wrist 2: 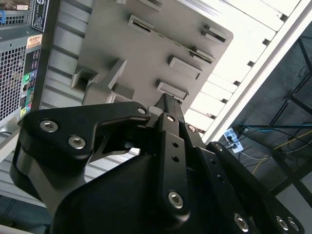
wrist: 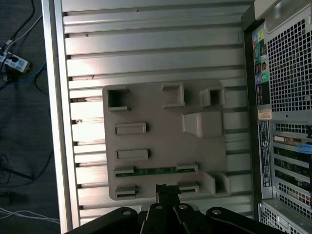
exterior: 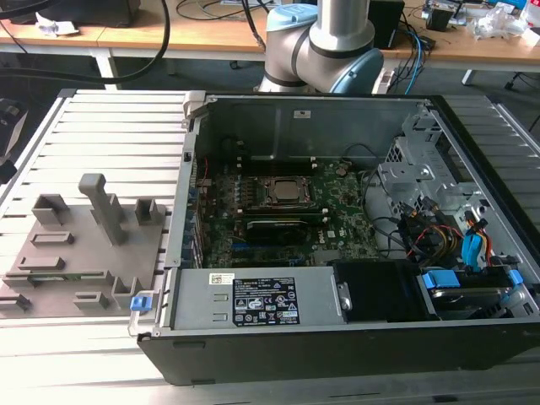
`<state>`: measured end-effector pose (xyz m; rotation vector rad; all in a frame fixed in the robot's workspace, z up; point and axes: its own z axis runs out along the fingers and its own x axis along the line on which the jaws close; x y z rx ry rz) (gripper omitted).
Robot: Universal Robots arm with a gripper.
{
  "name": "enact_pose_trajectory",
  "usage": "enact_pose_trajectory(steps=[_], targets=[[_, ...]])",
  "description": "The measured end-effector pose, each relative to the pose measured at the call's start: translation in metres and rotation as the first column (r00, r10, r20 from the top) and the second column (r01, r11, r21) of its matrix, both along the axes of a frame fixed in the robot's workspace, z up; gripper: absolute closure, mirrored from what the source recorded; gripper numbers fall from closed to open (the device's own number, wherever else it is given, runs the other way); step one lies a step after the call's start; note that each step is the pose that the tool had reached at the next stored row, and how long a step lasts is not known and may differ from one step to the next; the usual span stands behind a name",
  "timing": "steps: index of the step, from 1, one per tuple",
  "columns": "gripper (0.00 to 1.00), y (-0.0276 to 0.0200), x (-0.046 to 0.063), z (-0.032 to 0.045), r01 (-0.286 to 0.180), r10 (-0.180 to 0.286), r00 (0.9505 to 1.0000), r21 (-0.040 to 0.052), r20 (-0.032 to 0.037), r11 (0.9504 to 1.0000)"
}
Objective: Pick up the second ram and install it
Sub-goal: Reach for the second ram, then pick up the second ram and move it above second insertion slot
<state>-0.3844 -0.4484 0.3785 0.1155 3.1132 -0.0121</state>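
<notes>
My claw (wrist: 167, 187) is pinched together with nothing in it. It hangs over the edge of the grey tray (wrist: 161, 141), near the second ram (wrist: 156, 170) (a thin green stick), which sits in a slot in that tray. I think this is the reaching step, as the ram is not picked up yet. A grab would need the claw wider and lined up over the stick. Only the ram's edge shows, so I cannot see its chips. Inside the computer case (exterior: 278, 126) beside the tray, the ram slots are hard to make out.

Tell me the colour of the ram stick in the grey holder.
Green; the second ram shows best in the first wrist view.
</notes>
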Motion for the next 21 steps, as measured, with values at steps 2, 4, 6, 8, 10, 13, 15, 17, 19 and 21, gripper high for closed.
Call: enact_pose_trajectory(steps=[2, 4, 6, 8, 10, 13, 15, 17, 19, 21], targets=[[0.89, -0.0002, 0.0, 0.0, 0.0, 0.0, 1.0, 0.0, 0.0, 1.0], [0.89, -0.0003, 0.0, -0.0001, 0.0, 0.0, 1.0, 0.0, 0.0, 1.0], [0.89, -0.0004, 0.0, 0.0, -0.019, 0.019, 0.9998, -0.0001, 0.0, 0.9998], [0.89, -0.0004, 0.0, -0.0001, -0.085, 0.085, 0.9964, 0.0, 0.0, 0.9964], [0.89, -0.0004, 0.0, -0.0001, -0.136, 0.136, 0.9907, 0.0, 0.0, 0.9907], [0.89, -0.0004, 0.0, -0.0001, -0.226, 0.226, 0.9741, -0.0001, 0.0, 0.9741], [0.89, -0.0004, 0.0, -0.0001, -0.256, 0.256, 0.9666, 0.0, 0.0, 0.9666], [0.89, -0.0004, 0.0, -0.0001, -0.293, 0.293, 0.9561, -0.0001, 0.0001, 0.9561], [0.89, -0.0004, 0.0, -0.0001, -0.347, 0.347, 0.9379, 0.0, 0.0, 0.9379], [0.89, -0.0004, 0.0, -0.0001, -0.376, 0.376, 0.9268, 0.0, 0.0, 0.9268]])
